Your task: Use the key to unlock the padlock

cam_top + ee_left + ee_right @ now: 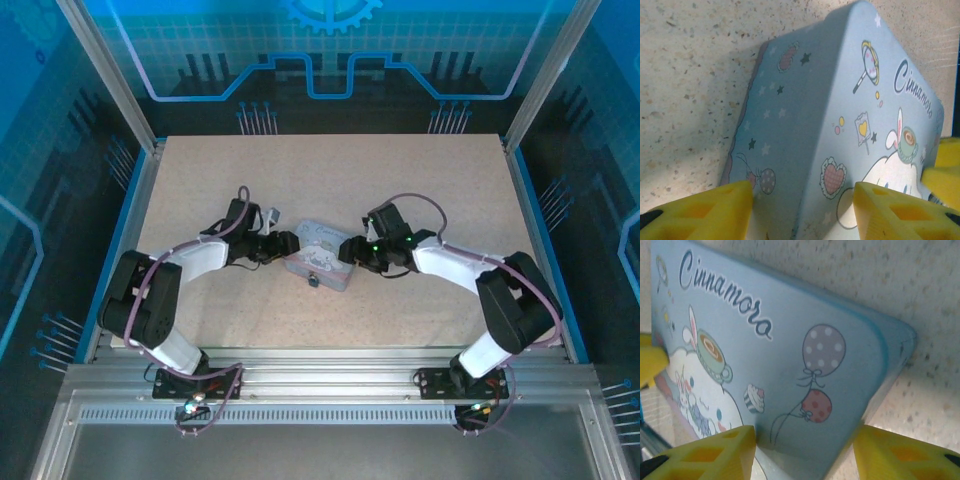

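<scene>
The padlock [313,280] is a tiny dark lump at the near side of the tin [322,252], mid-table [400,180]. It sits against the tin's near wall, probably hung on a clasp there, though it is too small to be sure.

By its look the padlock is hard metal: stiff, light, smooth and apt to slip or swing on its shackle. It is best held by the flat sides of its body, with the keyhole left free and facing the other arm. Fingers this broad would likely cover most of it, so the grip has to be square and low on the body. The tin looks like thin, glossy sheet metal, light enough to slide on the table when pushed from one end alone.

The left gripper [804,192] stands at the tin's left end. Its yellow fingers [700,212] are about half apart, one beside the tin's side wall and the other over the printed lid, with the tin's edge between them. The right gripper [805,437] does the same at the right end, half apart across the rounded corner by the balloons. Both straddle the tin and neither is near the padlock. Whether the pads already press on the metal or stand just off it, I cannot tell.
</scene>
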`<state>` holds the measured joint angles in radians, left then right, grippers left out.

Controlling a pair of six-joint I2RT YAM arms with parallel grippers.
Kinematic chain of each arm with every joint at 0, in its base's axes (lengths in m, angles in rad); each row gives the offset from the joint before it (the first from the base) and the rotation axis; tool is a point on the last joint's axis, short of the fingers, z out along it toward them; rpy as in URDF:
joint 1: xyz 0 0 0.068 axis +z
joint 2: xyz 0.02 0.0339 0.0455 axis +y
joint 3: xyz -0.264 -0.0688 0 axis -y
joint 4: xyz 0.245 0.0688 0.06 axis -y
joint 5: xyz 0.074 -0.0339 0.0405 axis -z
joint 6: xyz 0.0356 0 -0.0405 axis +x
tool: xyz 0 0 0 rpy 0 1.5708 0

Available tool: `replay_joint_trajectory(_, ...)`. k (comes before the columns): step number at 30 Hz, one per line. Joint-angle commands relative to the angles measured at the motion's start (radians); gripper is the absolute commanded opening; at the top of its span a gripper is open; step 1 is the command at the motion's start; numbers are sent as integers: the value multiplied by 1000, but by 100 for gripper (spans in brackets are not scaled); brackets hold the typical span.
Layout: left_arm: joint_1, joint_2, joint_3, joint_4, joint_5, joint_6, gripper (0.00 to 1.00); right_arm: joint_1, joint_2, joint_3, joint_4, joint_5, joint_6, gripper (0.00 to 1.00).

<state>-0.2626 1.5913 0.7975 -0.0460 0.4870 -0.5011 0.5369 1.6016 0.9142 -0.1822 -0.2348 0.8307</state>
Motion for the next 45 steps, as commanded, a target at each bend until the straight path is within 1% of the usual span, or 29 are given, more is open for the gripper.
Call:
replay_joint_trajectory(1, -16, -27, -41, 56, 53, -57, 56, 8, 67, 96, -7, -15, -50, 53)
replay_joint_trajectory(8, -49, -16, -44, 113, 44, -105, 55, -11, 169, 229, -77, -12, -118, 53)
replay_joint_trajectory(15, -83, 44, 32, 125, 8, -132, 55, -57, 245, 343, -132, -18, -167, 55)
replay_joint_trajectory(21, -93, 89, 98, 115, -40, -144, 56, -79, 281, 401, -165, -12, -182, 55)
replay_joint_trajectory(30, -93, 143, 178, 62, -93, -116, 58, -90, 280, 401, -172, 6, -163, 55)
replay_joint_trajectory(36, -92, 120, 173, 45, -124, -108, 62, -94, 270, 399, -186, 17, -162, 58)
replay_joint_trajectory(45, -89, 41, 172, -44, -193, -65, 74, -100, 212, 373, -210, 40, -169, 65)
